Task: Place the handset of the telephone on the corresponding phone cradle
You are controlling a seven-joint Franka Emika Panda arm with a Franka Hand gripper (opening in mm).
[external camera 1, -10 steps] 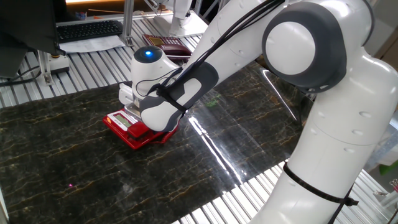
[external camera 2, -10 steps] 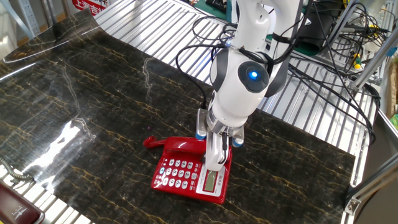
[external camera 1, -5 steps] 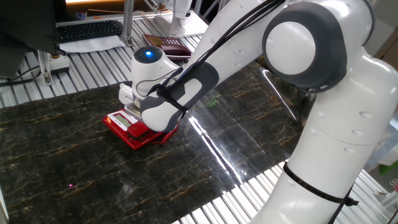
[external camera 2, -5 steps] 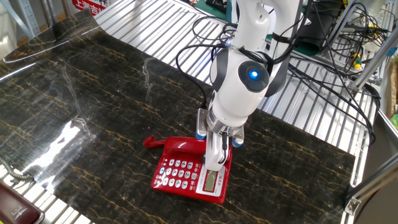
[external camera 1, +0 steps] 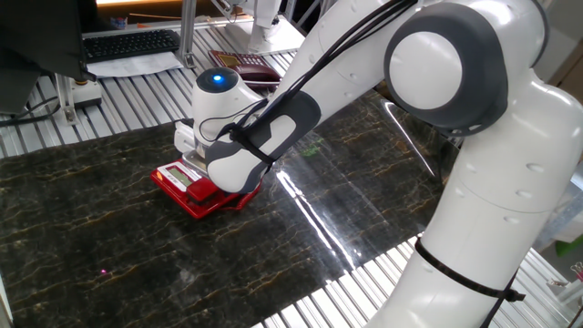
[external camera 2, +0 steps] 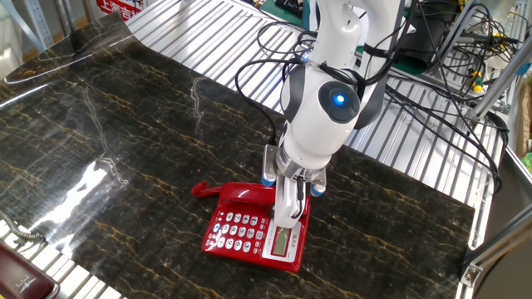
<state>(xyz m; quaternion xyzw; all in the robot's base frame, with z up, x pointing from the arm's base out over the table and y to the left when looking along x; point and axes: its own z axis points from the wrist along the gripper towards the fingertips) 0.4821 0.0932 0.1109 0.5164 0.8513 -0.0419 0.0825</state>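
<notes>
The bright red telephone (external camera 2: 246,238) lies on the dark marble table (external camera 2: 125,141), with its white keypad and small display facing up. It also shows in one fixed view (external camera 1: 185,193), half covered by my arm. The red handset (external camera 2: 235,193) lies along the far side of the base, over the phone cradle, with its red cord sticking out past the base on the left. My gripper (external camera 2: 288,218) points straight down over the handset's right end, next to the display. Its fingers stand apart, and whether they grip the handset is hidden. The coiled cord shows at the handset's left end.
A dark maroon phone (external camera 2: 20,281) with a grey cord sits at the table's near left corner. Slatted metal surfaces (external camera 2: 216,41) surround the marble. Cables (external camera 2: 432,58) hang behind the arm. A keyboard (external camera 1: 132,43) lies at the back.
</notes>
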